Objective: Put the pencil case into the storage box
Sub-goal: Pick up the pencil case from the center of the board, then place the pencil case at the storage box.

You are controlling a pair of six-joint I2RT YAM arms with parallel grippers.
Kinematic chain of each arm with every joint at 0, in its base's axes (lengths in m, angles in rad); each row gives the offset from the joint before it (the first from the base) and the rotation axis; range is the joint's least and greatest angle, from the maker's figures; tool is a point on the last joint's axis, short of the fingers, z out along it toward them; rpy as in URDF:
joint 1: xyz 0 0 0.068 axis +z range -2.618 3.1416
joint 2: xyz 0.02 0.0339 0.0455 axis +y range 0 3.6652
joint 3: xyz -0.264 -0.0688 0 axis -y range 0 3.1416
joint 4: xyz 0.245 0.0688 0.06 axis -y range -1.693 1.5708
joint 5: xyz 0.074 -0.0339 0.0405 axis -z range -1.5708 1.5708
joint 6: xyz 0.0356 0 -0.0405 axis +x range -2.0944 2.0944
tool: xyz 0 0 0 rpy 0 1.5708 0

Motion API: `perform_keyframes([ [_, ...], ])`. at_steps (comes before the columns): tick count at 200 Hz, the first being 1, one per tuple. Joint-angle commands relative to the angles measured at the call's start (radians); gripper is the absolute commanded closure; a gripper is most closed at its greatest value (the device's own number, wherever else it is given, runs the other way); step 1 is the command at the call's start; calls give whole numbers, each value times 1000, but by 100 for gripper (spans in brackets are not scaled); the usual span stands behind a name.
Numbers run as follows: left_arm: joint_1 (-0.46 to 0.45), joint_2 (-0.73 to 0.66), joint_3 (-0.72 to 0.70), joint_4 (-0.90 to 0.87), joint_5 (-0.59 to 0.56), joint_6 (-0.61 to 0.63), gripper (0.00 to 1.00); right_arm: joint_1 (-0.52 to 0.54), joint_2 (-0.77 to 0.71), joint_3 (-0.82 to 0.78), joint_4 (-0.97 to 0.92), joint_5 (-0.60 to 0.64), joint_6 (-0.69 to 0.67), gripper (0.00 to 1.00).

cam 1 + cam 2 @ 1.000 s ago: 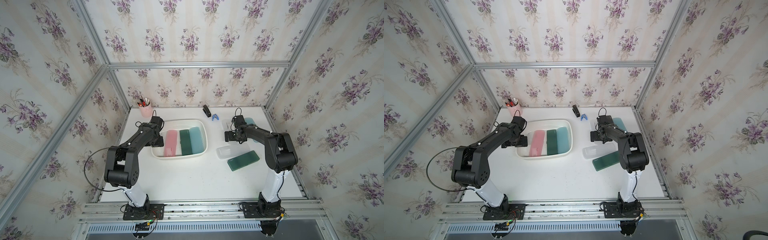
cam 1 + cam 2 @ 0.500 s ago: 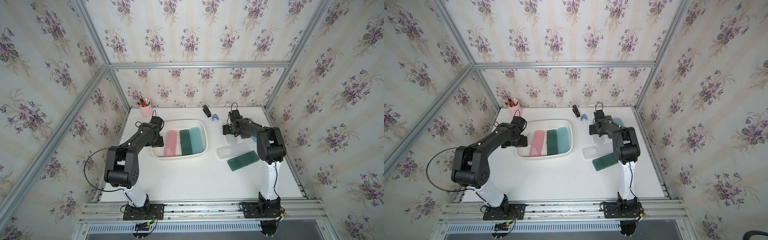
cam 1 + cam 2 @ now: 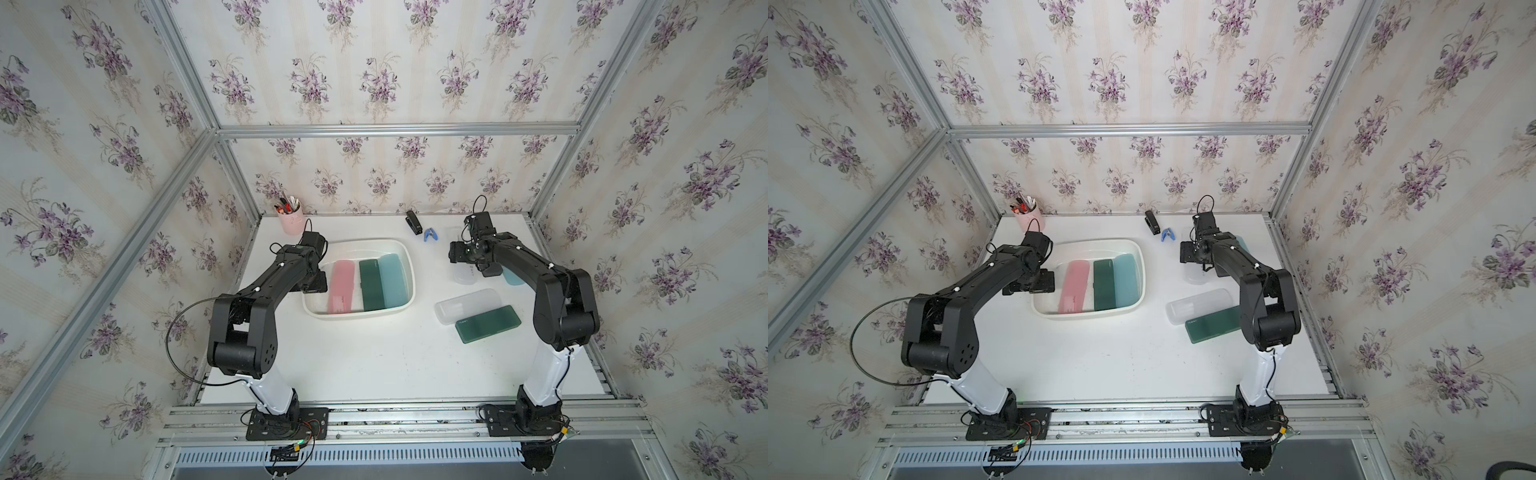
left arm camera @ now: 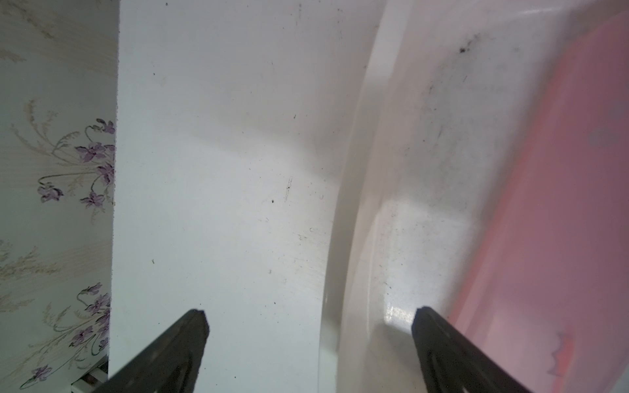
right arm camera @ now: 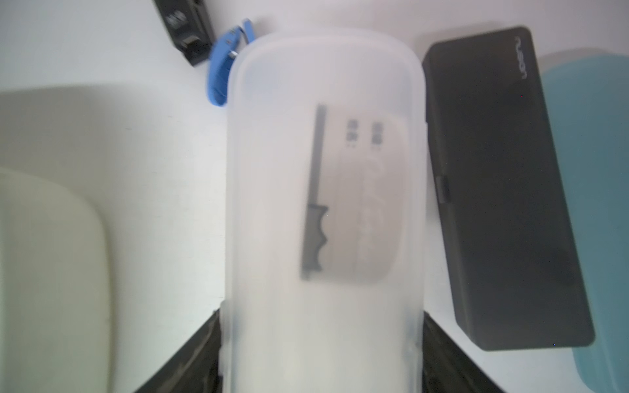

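Pencil case [image 5: 323,211], frosted, pinched by right gripper [image 5: 321,313]: grasp step. Next: lift clear of black case [image 5: 503,187] beside the jaws, carry to storage box [image 3: 357,313].

pencil cases [image 3: 370,284] in storage box [image 3: 358,314]

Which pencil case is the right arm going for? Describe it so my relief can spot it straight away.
On the white table, look right of the storage box to the right end effector. Between its jaws lies the frosted pencil case, beside a black case. The other clear case lies nearer the front, against a dark green case.
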Motion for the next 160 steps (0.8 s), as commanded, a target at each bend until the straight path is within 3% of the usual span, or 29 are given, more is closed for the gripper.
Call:
perform_keyframes([
  [1, 2, -24, 21, -21, 10, -12, 1, 48, -56, 16, -11, -40, 71, 30],
  [41, 57, -61, 57, -75, 61, -57, 1, 260, -40, 98, -8, -51, 191, 31],
  [86, 88, -87, 71, -106, 73, -74, 1, 498, 213, 365, 41, -55, 333, 30],
  [130, 146, -126, 16, -83, 94, -45, 1, 577, 444, 627, 72, -97, 433, 30],
  [160, 174, -136, -9, -69, 107, -31, 1, 602, 520, 696, 121, -128, 493, 30],
])
